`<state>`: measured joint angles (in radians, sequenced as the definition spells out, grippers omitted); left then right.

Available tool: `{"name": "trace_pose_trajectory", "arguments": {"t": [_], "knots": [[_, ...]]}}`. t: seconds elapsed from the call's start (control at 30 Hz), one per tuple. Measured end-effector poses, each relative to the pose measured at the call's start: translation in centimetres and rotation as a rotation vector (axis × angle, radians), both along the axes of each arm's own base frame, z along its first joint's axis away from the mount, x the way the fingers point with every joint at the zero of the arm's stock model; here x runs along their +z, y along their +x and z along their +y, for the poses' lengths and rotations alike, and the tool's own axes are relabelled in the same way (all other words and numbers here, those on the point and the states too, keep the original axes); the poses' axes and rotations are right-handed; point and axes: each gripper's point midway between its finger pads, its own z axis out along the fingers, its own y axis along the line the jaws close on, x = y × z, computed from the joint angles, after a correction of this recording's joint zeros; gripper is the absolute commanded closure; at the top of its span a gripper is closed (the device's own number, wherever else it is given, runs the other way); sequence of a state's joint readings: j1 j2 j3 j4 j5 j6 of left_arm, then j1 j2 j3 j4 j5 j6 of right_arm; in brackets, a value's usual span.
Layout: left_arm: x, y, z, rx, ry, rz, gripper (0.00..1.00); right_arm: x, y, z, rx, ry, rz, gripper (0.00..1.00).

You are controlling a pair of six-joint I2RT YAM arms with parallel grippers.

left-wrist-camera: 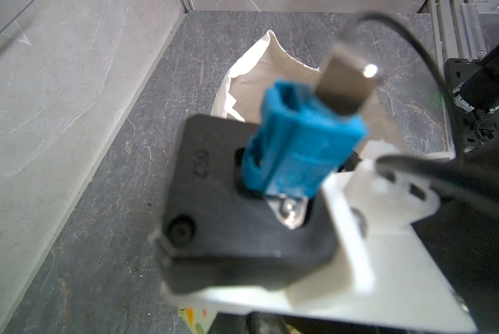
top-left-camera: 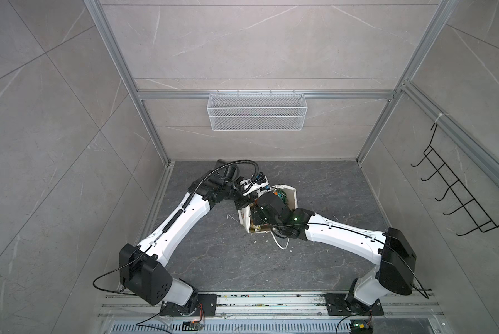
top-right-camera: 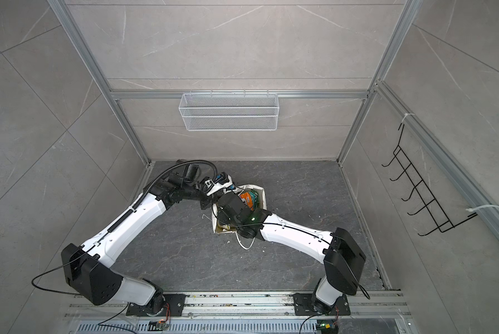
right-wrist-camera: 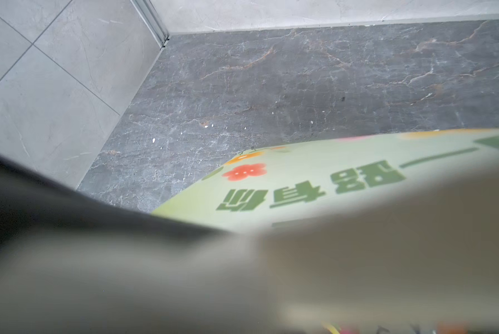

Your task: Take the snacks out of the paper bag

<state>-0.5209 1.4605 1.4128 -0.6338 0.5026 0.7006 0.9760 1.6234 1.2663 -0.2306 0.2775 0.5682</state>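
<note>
The paper bag (top-left-camera: 292, 193) (top-right-camera: 262, 193) stands open-topped mid-floor, and its meadow print shows in the right wrist view (right-wrist-camera: 329, 179). Snacks (top-left-camera: 281, 196) (top-right-camera: 249, 199) lie inside it; orange, green and yellow packets show. My left gripper (top-left-camera: 240, 204) (top-right-camera: 206, 204) sits at the bag's left rim, shut, apparently pinching the paper. The right arm's wrist (top-left-camera: 271, 206) reaches down into the bag's mouth. Its jaws are hidden inside. In the left wrist view the right arm's camera block (left-wrist-camera: 242, 202) covers the jaws, with the bag's white inside (left-wrist-camera: 271, 63) behind it.
A white wire-mesh basket (top-left-camera: 257, 111) hangs on the back wall. A black wire hook rack (top-left-camera: 456, 191) is fixed to the right wall. One white cord handle (top-left-camera: 283, 245) trails on the dark floor in front of the bag. Walls close in on three sides.
</note>
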Motion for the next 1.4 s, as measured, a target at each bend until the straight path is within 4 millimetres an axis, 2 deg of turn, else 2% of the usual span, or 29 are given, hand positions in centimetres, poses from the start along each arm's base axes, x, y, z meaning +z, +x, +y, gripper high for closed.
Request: {"name": "trace_pose_trajectory", "arguments": {"t": [0.03,0.1,0.13,0.17,0.47,0.67,0.8,1.17,1.3,1.4], "knots": [[0.0,0.0,0.0,0.0,-0.001,-0.001,1.0,0.0,0.0,0.0,-0.001,-0.002,-0.002,0.83],[0.0,0.0,0.0,-0.001,-0.001,-0.002,1.0,0.0,0.0,0.0,-0.001,-0.003,-0.003,0.84],[0.0,0.0,0.0,0.0,-0.002,-0.003,1.0,0.0,0.0,0.0,0.0,-0.004,-0.003,0.89],[0.0,0.0,0.0,0.0,-0.002,-0.003,1.0,0.0,0.0,0.0,0.002,-0.006,-0.005,1.0],[0.2,-0.1,0.1,-0.002,-0.005,-0.015,1.0,0.5,-0.5,0.1,0.047,-0.002,-0.01,1.0],[0.6,-0.2,0.0,-0.01,-0.015,-0.037,1.0,2.4,-1.5,-0.2,0.101,0.017,-0.032,1.0],[0.9,-0.3,-0.1,-0.015,-0.023,-0.054,1.0,3.3,-2.4,-1.1,0.127,0.015,-0.044,1.0],[1.1,-0.7,-0.5,-0.041,-0.032,-0.069,1.0,3.5,-4.0,-3.2,0.168,-0.031,-0.053,1.0],[1.0,-0.6,-0.5,-0.039,-0.03,-0.07,1.0,5.7,-5.0,-3.4,0.23,-0.002,-0.099,1.0],[1.0,-0.6,-0.5,-0.039,-0.031,-0.07,1.0,6.5,-5.8,-3.3,0.288,0.002,-0.122,1.0]]}}
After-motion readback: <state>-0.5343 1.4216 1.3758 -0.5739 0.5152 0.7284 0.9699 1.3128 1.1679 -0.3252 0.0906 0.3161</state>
